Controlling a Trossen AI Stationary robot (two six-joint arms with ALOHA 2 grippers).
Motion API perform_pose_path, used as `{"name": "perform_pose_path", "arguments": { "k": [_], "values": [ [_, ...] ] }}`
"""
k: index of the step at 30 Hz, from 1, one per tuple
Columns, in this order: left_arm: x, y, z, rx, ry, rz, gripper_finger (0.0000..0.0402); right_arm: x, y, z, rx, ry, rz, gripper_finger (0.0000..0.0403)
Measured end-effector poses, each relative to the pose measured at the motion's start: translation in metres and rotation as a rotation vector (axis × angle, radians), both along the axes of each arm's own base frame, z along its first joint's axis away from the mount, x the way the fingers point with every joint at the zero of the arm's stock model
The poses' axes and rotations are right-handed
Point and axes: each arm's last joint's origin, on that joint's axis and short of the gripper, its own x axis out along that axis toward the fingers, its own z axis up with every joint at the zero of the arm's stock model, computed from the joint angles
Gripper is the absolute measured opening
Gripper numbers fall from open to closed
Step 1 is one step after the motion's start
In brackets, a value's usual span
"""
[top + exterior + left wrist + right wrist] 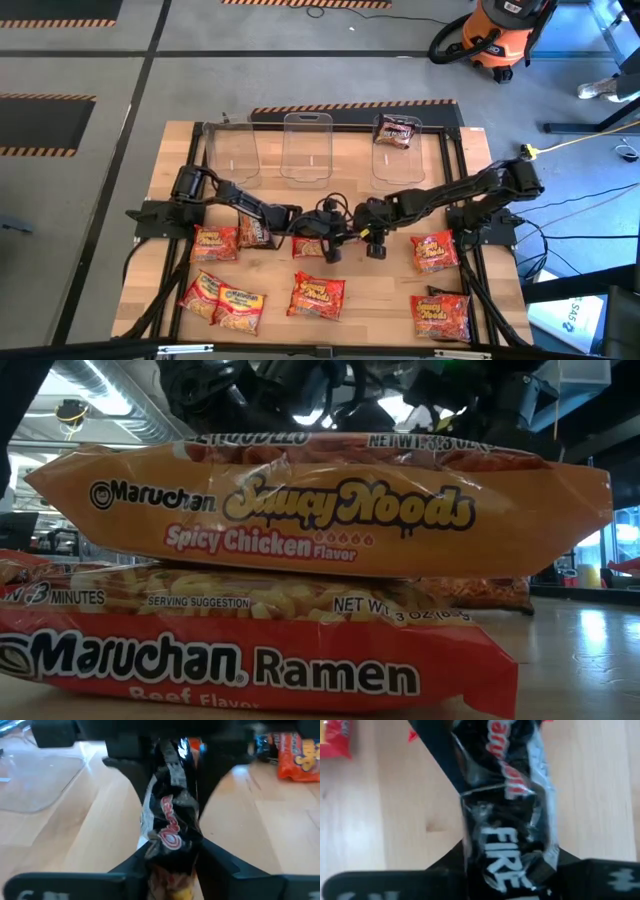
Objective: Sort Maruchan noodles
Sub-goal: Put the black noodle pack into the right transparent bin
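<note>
Passing a black noodle pack (507, 815) between both grippers, probably left gripper (172, 852) letting go, right gripper (512, 870) clamped on; next, carrying to a bin (398, 150).

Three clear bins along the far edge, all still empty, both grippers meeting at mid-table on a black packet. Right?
Not quite: the right-hand bin already holds a dark packet, as the high view shows. The other two bins are empty, and the left gripper and right gripper do meet on a black packet.

Workshop: hazard-striped concrete floor (60, 97), orange shop vacuum (497, 35)
</note>
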Motion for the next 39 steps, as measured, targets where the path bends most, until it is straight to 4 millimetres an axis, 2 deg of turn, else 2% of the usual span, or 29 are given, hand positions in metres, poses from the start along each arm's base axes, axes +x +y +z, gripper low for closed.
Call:
{"name": "perform_pose_path", "arguments": {
  "k": [5,13,19,25,30,33,39],
  "values": [
    [-0.011,-0.007,0.02,0.007,0.053,-0.013,0.0112,-0.011,-0.002,0.021,-0.01,-0.035,0.007,0.0097],
    [-0.034,-0.023,0.051,0.023,0.127,-0.071,0.0112,-0.042,-0.014,0.067,-0.113,-0.133,-0.044,0.0099],
    [-0.04,-0.031,0.052,0.029,0.162,-0.096,0.0112,-0.065,-0.04,0.107,-0.205,-0.204,-0.135,0.01],
    [-0.042,-0.041,0.051,0.031,0.168,-0.124,0.0112,-0.085,-0.08,0.138,-0.374,-0.209,-0.209,0.0101],
    [-0.044,-0.046,0.051,0.035,0.169,-0.134,0.0112,-0.096,-0.118,0.141,-0.462,-0.174,-0.26,0.0101],
    [-0.045,-0.049,0.051,0.035,0.169,-0.139,0.0112,-0.102,-0.142,0.132,-0.492,-0.103,-0.283,0.0101],
    [-0.045,-0.05,0.05,0.032,0.169,-0.139,0.0112,-0.114,-0.186,0.111,-0.426,-0.046,-0.337,0.0101]
  ]
}}
